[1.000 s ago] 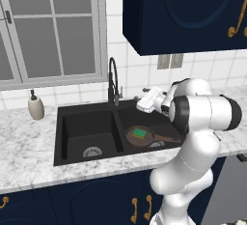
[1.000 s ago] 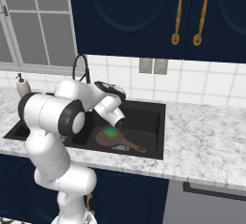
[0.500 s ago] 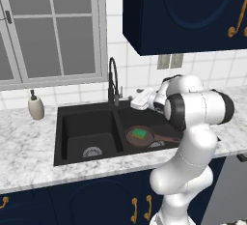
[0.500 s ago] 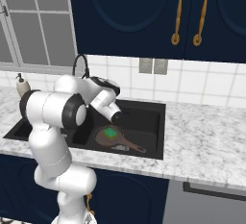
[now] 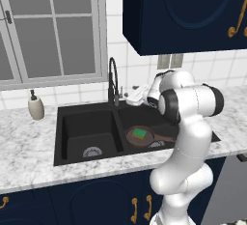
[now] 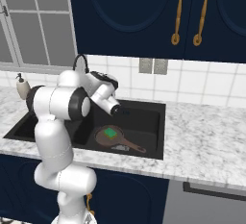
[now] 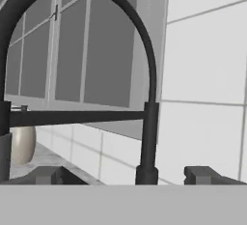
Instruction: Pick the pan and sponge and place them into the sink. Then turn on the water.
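The reddish-brown pan point(image 5: 144, 137) point(image 6: 103, 136) lies in the right basin of the black sink point(image 5: 87, 122) point(image 6: 144, 117), handle pointing right. The green sponge point(image 5: 140, 133) point(image 6: 111, 132) rests inside the pan. My gripper point(image 5: 132, 99) point(image 7: 125, 175) hovers above the back of the sink, just right of the black arched faucet point(image 5: 113, 81) point(image 7: 150, 84), and is open with nothing between its fingers. In the hand view the faucet's stem stands between the two fingertips point(image 7: 48, 175), a little beyond them. No stream of water shows under the spout.
A cream soap dispenser point(image 5: 35, 107) point(image 6: 21, 86) point(image 7: 21, 144) stands on the marble counter point(image 5: 29, 147) left of the sink. The window and tiled wall rise right behind the faucet. Dark blue cabinets point(image 5: 183, 11) hang overhead.
The hand has swung left along the back of the sink toward the faucet, jaws staying open. Pan and sponge have not moved.
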Controlling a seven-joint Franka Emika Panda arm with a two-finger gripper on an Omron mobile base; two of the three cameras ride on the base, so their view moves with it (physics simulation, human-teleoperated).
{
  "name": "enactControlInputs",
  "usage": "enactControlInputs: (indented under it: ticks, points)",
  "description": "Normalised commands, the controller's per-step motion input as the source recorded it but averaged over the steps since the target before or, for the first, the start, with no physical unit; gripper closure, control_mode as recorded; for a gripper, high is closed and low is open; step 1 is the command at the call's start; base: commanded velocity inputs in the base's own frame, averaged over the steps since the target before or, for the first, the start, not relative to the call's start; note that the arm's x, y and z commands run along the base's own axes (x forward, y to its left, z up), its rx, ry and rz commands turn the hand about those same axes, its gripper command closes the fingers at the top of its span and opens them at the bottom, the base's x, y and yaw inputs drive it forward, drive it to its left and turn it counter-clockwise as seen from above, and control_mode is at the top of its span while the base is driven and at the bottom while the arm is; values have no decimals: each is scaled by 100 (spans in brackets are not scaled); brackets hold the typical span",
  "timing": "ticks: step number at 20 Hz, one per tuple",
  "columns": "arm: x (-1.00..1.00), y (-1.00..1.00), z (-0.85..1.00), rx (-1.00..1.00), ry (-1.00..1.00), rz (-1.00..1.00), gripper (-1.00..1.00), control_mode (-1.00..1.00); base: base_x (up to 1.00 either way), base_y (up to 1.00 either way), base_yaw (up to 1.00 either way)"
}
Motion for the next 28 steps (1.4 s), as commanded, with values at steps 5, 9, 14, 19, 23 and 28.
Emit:
enactControlInputs:
  ticks: [5,9,14,19,23,28]
  points:
    - [43,0,-29,-10,0,0,-100,-100,0,0,0]
    - [45,0,-23,-2,0,-1,-100,-100,0,0,0]
    - [53,0,-5,0,0,-5,-100,-100,0,0,0]
    - [45,0,-14,0,0,-5,-100,-100,0,0,0]
    - [28,1,-22,0,0,-4,-100,-100,0,0,0]
    - [26,10,-18,0,0,-2,-100,-100,0,0,0]
